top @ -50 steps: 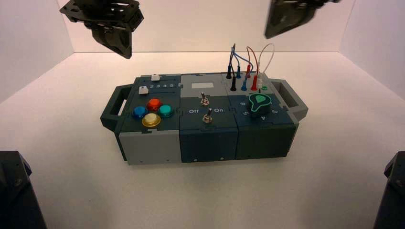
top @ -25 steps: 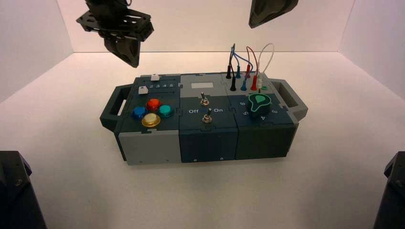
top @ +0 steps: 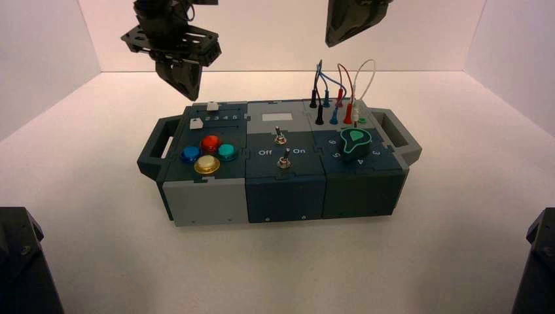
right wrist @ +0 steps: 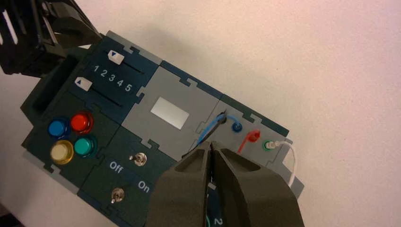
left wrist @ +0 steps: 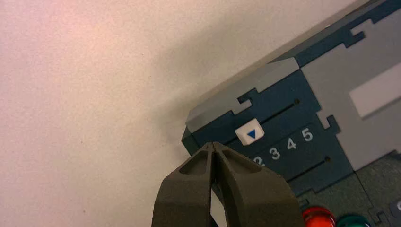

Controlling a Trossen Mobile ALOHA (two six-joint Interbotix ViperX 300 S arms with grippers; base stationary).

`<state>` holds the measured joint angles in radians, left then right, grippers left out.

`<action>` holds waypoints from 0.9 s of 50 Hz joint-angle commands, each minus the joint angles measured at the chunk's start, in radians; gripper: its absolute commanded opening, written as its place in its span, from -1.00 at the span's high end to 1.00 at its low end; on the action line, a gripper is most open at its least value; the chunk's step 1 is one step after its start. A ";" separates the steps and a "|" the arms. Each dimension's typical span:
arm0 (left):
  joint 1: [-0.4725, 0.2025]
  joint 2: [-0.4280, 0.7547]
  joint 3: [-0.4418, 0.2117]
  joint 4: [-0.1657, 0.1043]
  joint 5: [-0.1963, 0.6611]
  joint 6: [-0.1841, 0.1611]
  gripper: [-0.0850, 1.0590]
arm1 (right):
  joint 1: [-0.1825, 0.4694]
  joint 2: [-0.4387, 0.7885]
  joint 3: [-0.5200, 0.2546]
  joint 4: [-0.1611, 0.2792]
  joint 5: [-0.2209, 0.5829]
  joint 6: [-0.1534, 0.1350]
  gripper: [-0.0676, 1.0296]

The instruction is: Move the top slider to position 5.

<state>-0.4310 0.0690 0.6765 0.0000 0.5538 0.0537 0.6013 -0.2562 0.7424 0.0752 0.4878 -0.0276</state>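
Left wrist view: the top slider's small white boxy knob (left wrist: 249, 132) stands near 2, its travel to the white printed 5 (left wrist: 307, 135) remaining, with the closed, empty left hand (left wrist: 213, 144) nearby and the closed right hand (right wrist: 211, 144) above the wired side.

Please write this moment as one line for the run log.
Left gripper: closed, above box's left end | top slider: near 2, not at 5 | right gripper: closed, above box's right part

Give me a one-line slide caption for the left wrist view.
Closed tool beside the white top slider knob, its blue triangle facing the numerals.
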 commanded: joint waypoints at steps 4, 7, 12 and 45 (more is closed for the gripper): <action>-0.006 0.020 -0.049 0.000 -0.003 0.006 0.90 | 0.015 0.014 -0.049 0.002 -0.015 -0.006 0.92; -0.006 0.034 -0.060 0.000 -0.003 0.006 0.90 | 0.017 0.023 -0.061 0.002 -0.015 -0.008 0.92; -0.008 0.040 -0.064 -0.002 -0.003 0.006 0.90 | 0.017 0.032 -0.066 0.002 -0.015 -0.011 0.92; -0.058 0.051 -0.069 -0.011 0.008 0.000 0.90 | 0.015 0.043 -0.072 -0.002 -0.028 -0.012 0.92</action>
<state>-0.4801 0.1335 0.6259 -0.0061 0.5599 0.0537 0.6121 -0.2040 0.7041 0.0736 0.4694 -0.0368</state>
